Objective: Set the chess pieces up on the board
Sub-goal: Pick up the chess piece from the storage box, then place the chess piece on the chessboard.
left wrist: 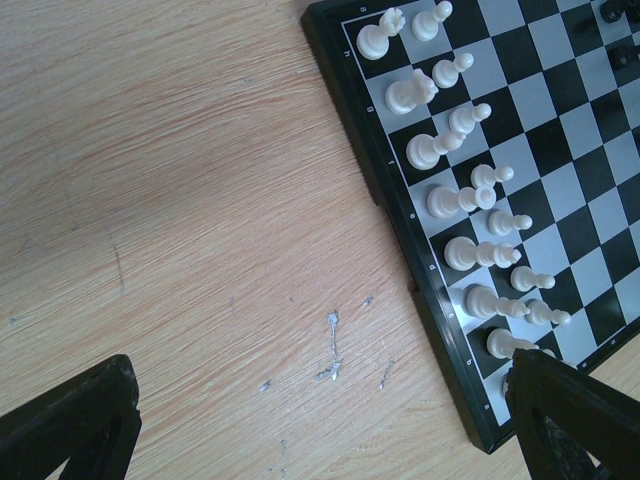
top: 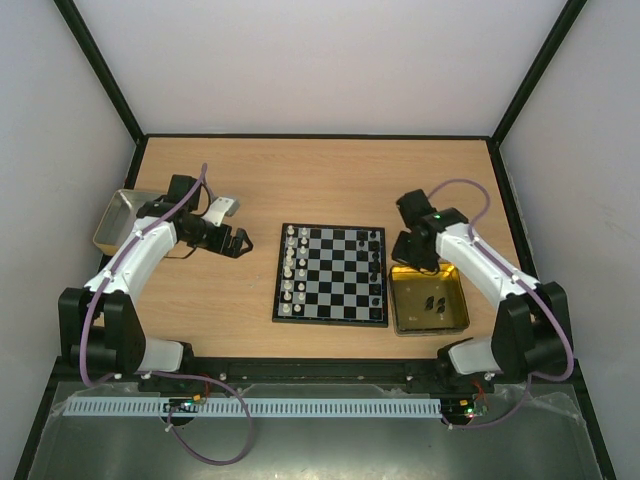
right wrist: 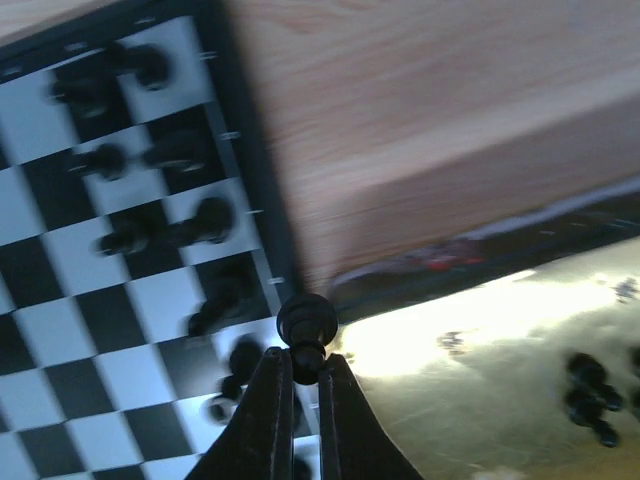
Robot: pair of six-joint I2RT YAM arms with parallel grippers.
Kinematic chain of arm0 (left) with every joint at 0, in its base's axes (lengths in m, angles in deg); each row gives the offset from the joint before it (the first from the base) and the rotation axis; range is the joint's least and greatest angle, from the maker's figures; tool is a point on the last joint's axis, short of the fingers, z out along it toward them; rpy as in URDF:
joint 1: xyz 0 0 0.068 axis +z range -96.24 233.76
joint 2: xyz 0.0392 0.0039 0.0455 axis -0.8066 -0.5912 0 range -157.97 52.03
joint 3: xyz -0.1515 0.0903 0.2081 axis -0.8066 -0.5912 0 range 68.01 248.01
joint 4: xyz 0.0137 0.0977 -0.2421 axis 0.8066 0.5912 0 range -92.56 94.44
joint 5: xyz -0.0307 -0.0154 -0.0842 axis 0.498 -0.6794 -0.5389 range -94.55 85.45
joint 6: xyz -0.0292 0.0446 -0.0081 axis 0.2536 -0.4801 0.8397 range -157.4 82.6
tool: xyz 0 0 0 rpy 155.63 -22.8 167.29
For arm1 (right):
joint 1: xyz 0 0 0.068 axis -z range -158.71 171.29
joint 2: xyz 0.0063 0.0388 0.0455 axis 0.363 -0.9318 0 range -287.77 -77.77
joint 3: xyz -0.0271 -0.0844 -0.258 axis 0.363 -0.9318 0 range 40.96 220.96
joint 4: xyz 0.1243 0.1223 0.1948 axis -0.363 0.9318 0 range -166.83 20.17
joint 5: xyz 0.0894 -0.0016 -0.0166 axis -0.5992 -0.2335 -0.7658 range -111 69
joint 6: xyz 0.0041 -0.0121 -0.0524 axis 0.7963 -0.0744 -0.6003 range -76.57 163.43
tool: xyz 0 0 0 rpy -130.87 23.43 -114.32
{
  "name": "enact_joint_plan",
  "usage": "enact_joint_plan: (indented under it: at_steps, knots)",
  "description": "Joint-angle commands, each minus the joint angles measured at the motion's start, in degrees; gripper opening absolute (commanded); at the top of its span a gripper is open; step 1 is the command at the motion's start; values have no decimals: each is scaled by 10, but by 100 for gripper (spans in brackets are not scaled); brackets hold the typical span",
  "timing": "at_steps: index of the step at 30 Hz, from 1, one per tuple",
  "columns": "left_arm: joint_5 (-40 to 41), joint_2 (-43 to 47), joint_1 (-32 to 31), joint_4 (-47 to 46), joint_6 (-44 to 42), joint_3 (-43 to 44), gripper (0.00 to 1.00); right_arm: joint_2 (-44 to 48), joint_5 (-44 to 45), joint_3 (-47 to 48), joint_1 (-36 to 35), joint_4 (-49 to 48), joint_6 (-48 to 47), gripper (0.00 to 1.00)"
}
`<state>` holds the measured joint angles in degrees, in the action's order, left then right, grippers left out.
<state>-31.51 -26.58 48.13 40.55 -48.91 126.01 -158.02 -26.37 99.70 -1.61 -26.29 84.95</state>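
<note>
The board (top: 331, 274) lies mid-table, with white pieces (top: 292, 265) in two columns along its left side and black pieces (top: 376, 268) on its right side. My right gripper (right wrist: 305, 362) is shut on a black piece (right wrist: 306, 322), held above the board's right edge (right wrist: 262, 215) next to the gold tin (right wrist: 500, 390). In the top view the right gripper (top: 408, 250) hangs over the tin's far left corner. My left gripper (top: 243, 243) is open and empty above bare wood left of the board; its fingers (left wrist: 70, 420) frame the bare wood.
The gold tin (top: 432, 320) right of the board holds a few black pieces (top: 434, 301). A silver metal tray (top: 120, 222) sits at the far left behind the left arm.
</note>
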Motion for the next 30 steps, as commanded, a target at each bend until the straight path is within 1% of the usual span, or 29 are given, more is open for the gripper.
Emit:
enact_joint_plan:
  at_steps: [1,5,8,15,30]
  knots:
    - [-1,13,-3,2,3,-9,99,-44,9,64,-52,28,5,2]
    - [0,14,-3,1,3,-9,99,-88,16,118,-87,41,-12,2]
    - [1,14,-3,1,4,-10,99,-113,10,137,-105,43,-23,2]
    - [1,14,-3,1,4,-10,99,-154,-19,134,-115,24,-45,2]
    - [-1,9,-3,0,3,-10,99,-220,-29,144,-116,10,-72,4]
